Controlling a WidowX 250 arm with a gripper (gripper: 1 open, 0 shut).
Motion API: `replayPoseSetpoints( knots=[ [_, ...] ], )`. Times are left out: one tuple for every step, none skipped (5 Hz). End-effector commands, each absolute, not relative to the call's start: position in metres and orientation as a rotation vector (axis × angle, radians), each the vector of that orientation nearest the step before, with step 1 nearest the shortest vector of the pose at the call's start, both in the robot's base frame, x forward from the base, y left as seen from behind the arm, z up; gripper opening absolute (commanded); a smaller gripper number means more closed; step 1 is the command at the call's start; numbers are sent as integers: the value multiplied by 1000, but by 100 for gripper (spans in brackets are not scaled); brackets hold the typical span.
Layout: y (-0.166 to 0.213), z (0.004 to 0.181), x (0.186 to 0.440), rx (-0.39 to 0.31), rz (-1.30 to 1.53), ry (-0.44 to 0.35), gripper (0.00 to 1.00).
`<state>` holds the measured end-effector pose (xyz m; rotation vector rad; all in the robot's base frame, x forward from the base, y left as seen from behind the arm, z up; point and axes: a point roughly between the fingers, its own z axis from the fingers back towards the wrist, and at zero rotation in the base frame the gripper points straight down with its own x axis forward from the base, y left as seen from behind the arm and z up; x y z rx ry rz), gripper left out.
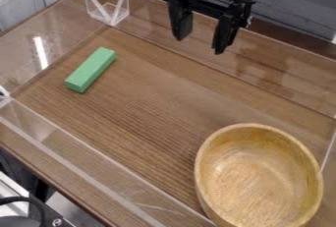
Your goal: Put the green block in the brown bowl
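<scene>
1. Wooden, with a dark brown grain, is the worktop [171, 103] that carries everything in this view.
2. Clear plastic walls [53, 138] stand around the worktop and make a low, transparent enclosure; reflections show on them.
3. The green block [90, 70] lies flat on the worktop in the left part of the view, with its long side running diagonally from lower left to upper right.
4. Nothing touches the green block; the wood around it is bare.
5. The brown bowl [260, 176] stands upright in the lower right corner, near the right wall, and its lower edge is partly cut by the border of the view.
6. Its thick rim is light tan and the inside is pale and speckled; nothing lies in it.
7. The green block and the brown bowl are well apart, at opposite sides of the worktop.
8. The tool [207, 29] hangs at the top centre of the view, black, pointing down to the worktop.
9. Its fingers [178, 23] stand wide apart and there is nothing between them, so it holds no object.
10. The tool is above the back part of the worktop, to the right of the green block and clearly away from it, and also far from the brown bowl.
11. A small clear folded piece [108, 10] stands at the back wall, to the left of the tool.
</scene>
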<state>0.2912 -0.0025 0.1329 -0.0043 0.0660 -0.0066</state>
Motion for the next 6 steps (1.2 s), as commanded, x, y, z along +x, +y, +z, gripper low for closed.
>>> replayPoseSetpoints(
  knots=[
    [21, 128, 286, 0, 0, 65, 100],
    [68, 114, 271, 13, 12, 67, 100],
    [116, 113, 253, 27, 21, 10, 100],
    [153, 110, 243, 34, 17, -30, 100],
    [166, 95, 245, 30, 19, -51, 100],
    [169, 83, 248, 18, 17, -59, 100]
  ],
)
